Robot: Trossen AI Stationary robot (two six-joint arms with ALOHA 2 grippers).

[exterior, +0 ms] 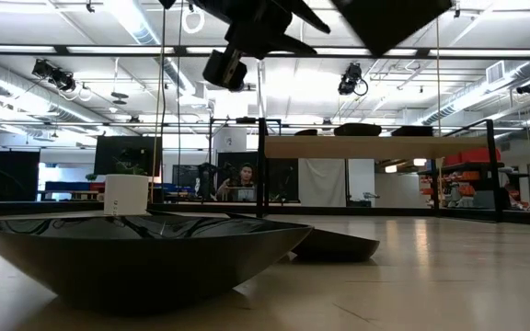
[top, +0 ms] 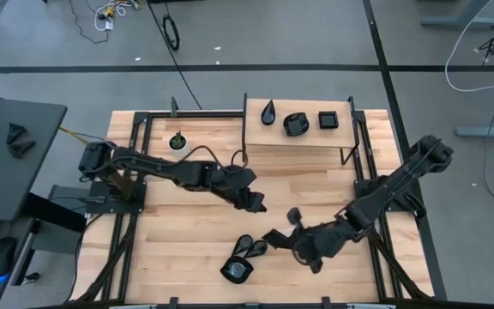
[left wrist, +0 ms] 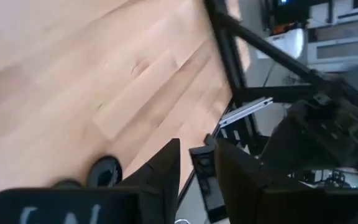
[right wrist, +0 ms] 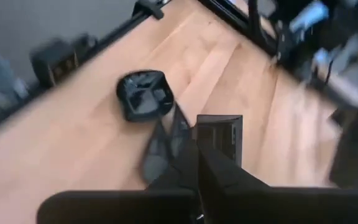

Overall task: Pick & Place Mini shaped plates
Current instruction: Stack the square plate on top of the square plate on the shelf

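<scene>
Shelf plates: three black dishes – a teardrop plate (top: 268,112), a rounded plate (top: 295,124) and a square plate (top: 328,120) – are set on the raised wooden shelf (top: 298,146).
Table plates: a rounded dish (top: 237,270) is touched by two teardrop dishes (top: 250,248) near the front edge.
Left gripper (top: 257,206): held above mid-table, fingers parted, nothing held.
Right gripper (top: 273,238): held just beside the teardrop dishes – fingers pressed together on a square black dish.
White pot (top: 177,142): stood near the table's back.

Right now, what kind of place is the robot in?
Probably a robot lab or workshop: a wooden table in a big hall, ceiling lights and pipes overhead, cables on the floor, a person at a desk.
</scene>
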